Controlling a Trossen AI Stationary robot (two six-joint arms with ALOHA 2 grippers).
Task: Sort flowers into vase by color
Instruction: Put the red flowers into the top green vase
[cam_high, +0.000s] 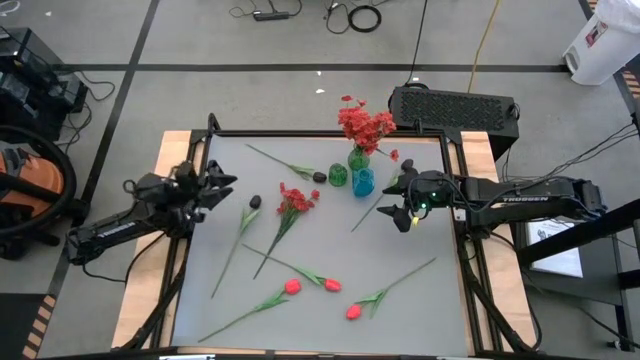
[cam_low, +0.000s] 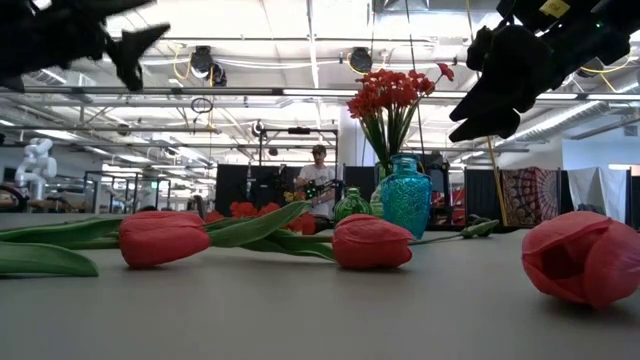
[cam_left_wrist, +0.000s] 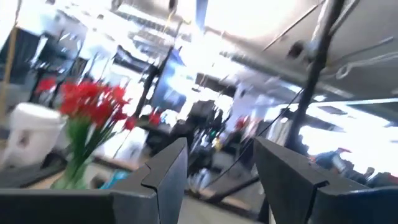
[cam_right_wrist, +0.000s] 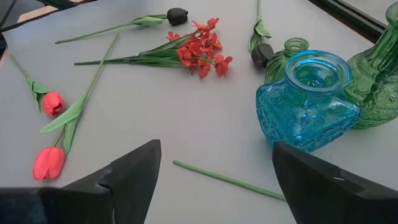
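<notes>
The flowers lie scattered flat on the grey table (cam_high: 420, 300). A red cluster spray (cam_high: 297, 198) rests near the middle; two dark buds (cam_high: 255, 201) lie on either side of it, one toward the left arm and one just beside the small green vase (cam_high: 338, 175). Three pinkish-red tulips (cam_high: 292, 286) lie along the near edge. One bunch of red blossoms (cam_high: 365, 125) already stands in the tall green vase (cam_high: 357, 158); the blue vase (cam_high: 363, 181) appears empty.

Handling judgement: each flower is light, with a thin, flexible stem and a soft head. A stem probably bends or rotates in the grip if it is taken far from the head, so the head droops. The stem is also likely smooth and narrow — easy to miss or to roll against the tabletop. Recommended hold: on the stem, a short way below the head, with the fingers crosswise to it. Avoid pinching the blossom itself. The vase necks are narrow, so the stem end must be guided in nearly upright.

The right gripper (cam_right_wrist: 214, 180) hovers above the table beside the vases, jaws wide apart and empty; a bare green stem (cam_right_wrist: 230, 180) lies below it. The left gripper (cam_left_wrist: 217, 180) is raised over the left side of the table, jaws apart, holding nothing.
</notes>
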